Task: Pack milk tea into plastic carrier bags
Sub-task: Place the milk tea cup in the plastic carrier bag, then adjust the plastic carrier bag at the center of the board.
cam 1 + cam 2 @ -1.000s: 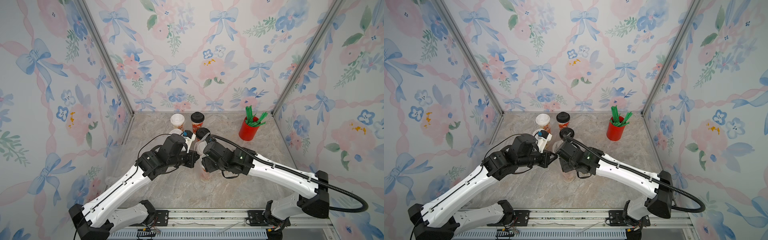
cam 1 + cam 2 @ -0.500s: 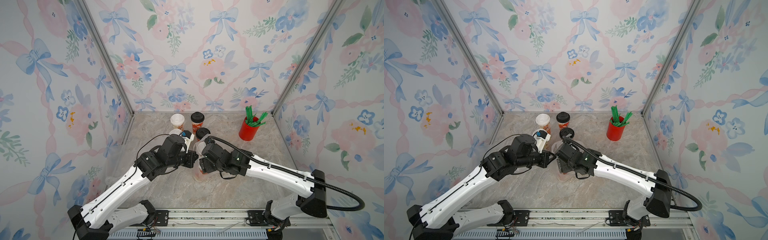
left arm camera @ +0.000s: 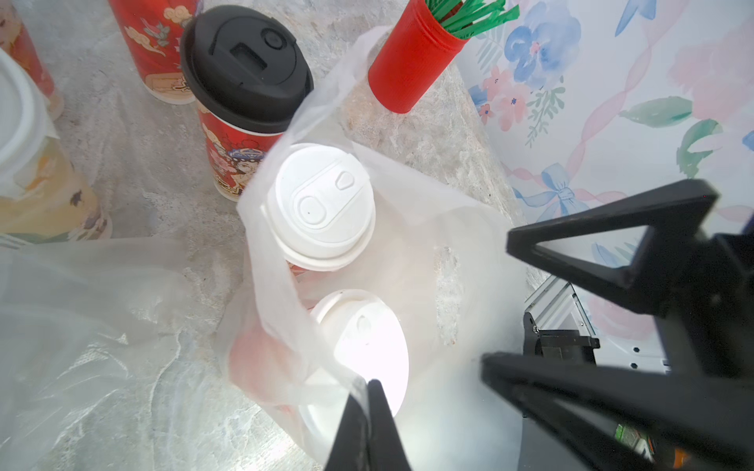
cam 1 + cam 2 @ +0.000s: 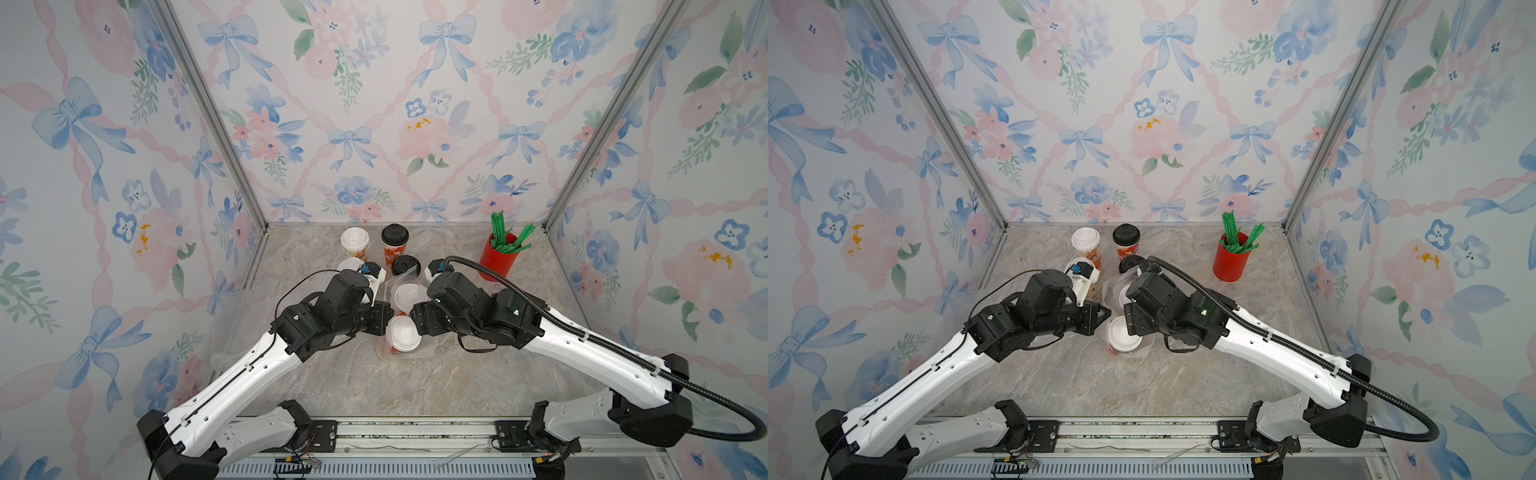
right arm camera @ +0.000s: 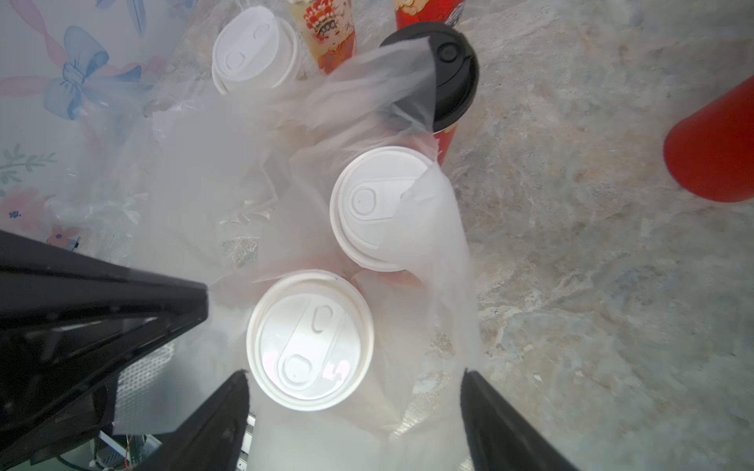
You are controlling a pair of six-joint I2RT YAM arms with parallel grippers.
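Where the two arms meet mid-table, a clear carrier bag (image 3: 449, 212) stands open on the marble tabletop (image 4: 395, 386). Two white-lidded cups stand upright inside it, close together: nearer cup (image 4: 404, 334), farther cup (image 4: 409, 297), red print showing through the film.

Left gripper (image 3: 367, 385): jaws together, pinching the bag's rim beside the nearer cup.

Right gripper (image 5: 354, 374): jaws wide apart, just beside the nearer cup on the opposite side, closed on nothing.

Loose clear plastic (image 3: 81, 346) lies crumpled on the left.

Just behind the bag is a black-lidded red cup (image 4: 405, 265); a bag handle rises in front of its lid. Left of it is a cream-printed cup (image 3: 45, 183).

By the back wall, side by side: a white-lidded cup (image 4: 354, 241) and a second black-lidded cup (image 4: 395, 237).

Far right: a red cup of green straws (image 4: 498, 259).
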